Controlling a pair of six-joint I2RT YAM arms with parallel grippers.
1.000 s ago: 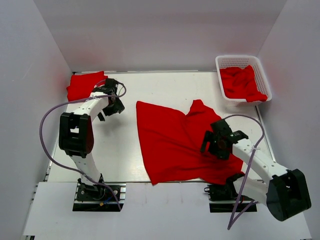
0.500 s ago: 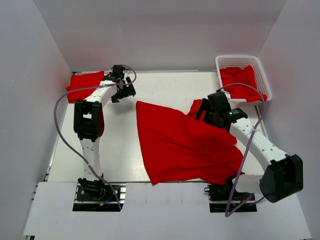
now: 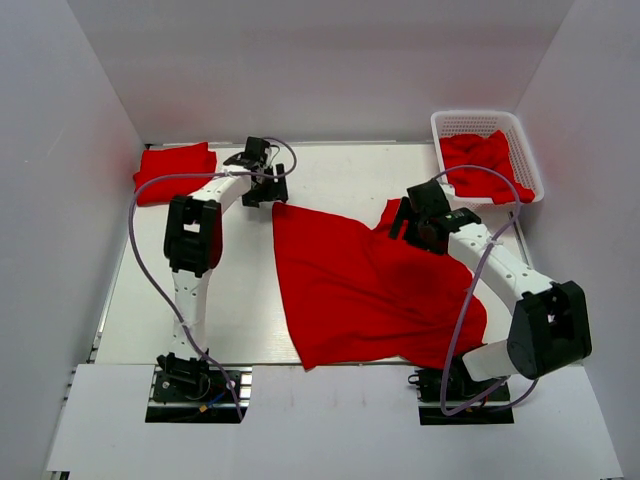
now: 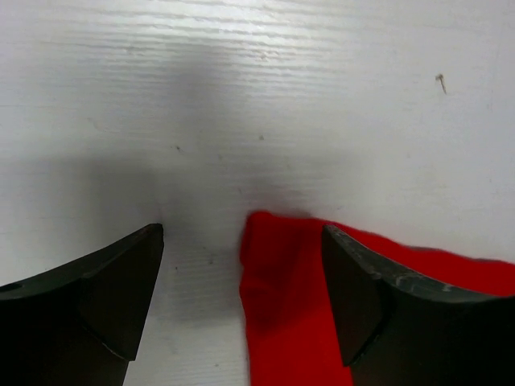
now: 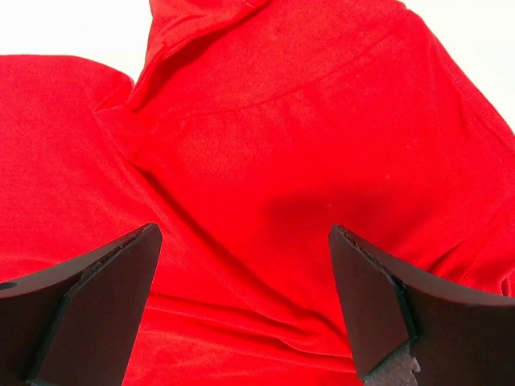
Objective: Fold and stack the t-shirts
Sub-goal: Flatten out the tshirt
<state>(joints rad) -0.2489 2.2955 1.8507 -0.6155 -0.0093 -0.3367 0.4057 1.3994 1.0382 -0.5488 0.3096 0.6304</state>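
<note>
- Three lots of red are on the desk [image 3: 340, 170]. One open t-shirt [image 3: 350, 290] lies spread in the middle. One folded t-shirt [image 3: 175, 170] sits at 10 o'clock. More crumpled t-shirts [image 3: 480, 165] fill the white basket [image 3: 470, 122] at 2 o'clock.
- Your left jaws are wide apart and hold nothing. They hang low at the open t-shirt's 11 o'clock corner [image 4: 269, 249], and that corner pokes into the gap between them.
- Your right jaws are wide apart too, and hold nothing. They hover over the open t-shirt at its 1 o'clock, where the cloth is bumpy and folded over.
- The cloth looks soft, thin and light. I think it will flop and sag when you lift it, not stay flat. It won't break, but it may slide on the smooth desk.
- It's best to pinch right at an edge or a corner, one for each arm, so you pick up a neat bit. If you grab the middle, you'll likely get a lump.
- I'd say the fold on this one has not yet begun.
</note>
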